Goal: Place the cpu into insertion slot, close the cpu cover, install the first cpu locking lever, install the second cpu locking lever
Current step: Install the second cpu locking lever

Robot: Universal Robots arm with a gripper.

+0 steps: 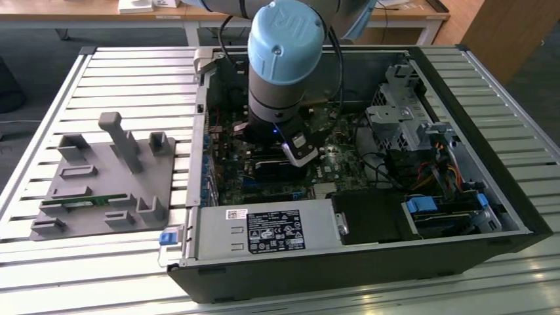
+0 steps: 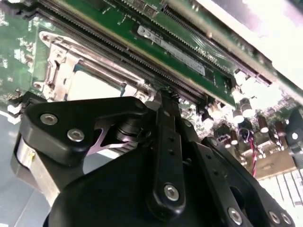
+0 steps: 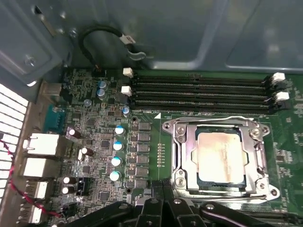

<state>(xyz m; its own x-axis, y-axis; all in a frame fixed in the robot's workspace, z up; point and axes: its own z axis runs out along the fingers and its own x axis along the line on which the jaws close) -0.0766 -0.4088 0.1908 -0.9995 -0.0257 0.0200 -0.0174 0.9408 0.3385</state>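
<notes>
Hovering low inside the open black computer case (image 1: pixel 490 216) on the slatted metal table (image 1: pixel 131 72), black gripper (image 2: pixel 163 101) poised beside the dull grey square cpu (image 3: pixel 219 156), seated beneath the silvery cpu cover (image 3: pixel 215 126), jaws shut on nothing.

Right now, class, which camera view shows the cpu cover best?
The first wrist view: the cpu cover lies whole and shut around the cpu. The second wrist view catches part of its frame above the gripper. In the exterior view, the arm stands over that spot.
</notes>
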